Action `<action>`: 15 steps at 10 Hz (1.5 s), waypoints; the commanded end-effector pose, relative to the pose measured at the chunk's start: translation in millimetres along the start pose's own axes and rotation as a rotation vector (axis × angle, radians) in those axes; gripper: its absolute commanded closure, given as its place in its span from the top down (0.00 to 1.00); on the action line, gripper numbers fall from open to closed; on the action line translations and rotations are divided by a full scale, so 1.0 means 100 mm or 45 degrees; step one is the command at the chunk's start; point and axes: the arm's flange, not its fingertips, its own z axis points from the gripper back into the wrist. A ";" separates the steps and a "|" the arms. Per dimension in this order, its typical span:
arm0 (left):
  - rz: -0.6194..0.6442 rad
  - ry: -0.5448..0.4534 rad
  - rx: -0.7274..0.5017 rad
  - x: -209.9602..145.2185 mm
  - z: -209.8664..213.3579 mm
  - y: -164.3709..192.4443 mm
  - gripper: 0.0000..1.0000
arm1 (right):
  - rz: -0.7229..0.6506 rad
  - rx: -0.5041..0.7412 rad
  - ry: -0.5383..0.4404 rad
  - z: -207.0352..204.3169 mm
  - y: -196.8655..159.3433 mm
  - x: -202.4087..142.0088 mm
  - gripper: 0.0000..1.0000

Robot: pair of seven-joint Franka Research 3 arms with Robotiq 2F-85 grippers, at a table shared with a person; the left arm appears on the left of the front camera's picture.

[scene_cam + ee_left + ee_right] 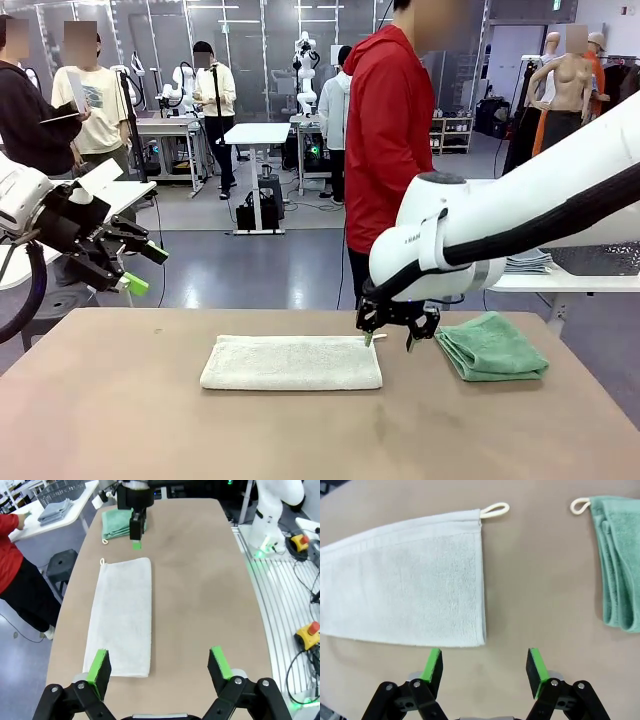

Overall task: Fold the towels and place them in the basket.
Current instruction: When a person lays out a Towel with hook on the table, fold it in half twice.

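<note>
While open, right pincer (390, 342) near towel (290, 362)

Front view across table (100, 420); wrist views downward; off-white towel (290, 362) in all.

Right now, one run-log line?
off-white towel: flat strip on table | mint green towel: folded, right side | left fingers: open, raised far left | right fingers: open, low between towels

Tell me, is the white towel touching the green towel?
Apart. The right wrist view shows a strip of bare table between the white towel and the green towel.
</note>
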 end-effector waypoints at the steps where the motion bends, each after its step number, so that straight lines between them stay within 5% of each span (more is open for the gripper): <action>1: -0.011 -0.019 -0.007 0.01 0.02 -0.01 0.98 | -0.032 -0.062 -0.090 -0.22 0.14 -0.01 0.85; 4: -0.011 -0.019 -0.007 0.01 0.02 -0.01 0.98 | 0.021 -0.126 -0.170 -0.56 0.24 0.06 0.85; 7: -0.011 -0.019 -0.007 0.01 0.02 -0.01 0.98 | -0.005 -0.105 -0.095 -0.64 0.25 0.17 0.85; 15: -0.011 -0.019 -0.007 0.01 0.02 -0.01 0.98 | 0.120 -0.106 -0.179 -0.78 0.31 0.17 0.85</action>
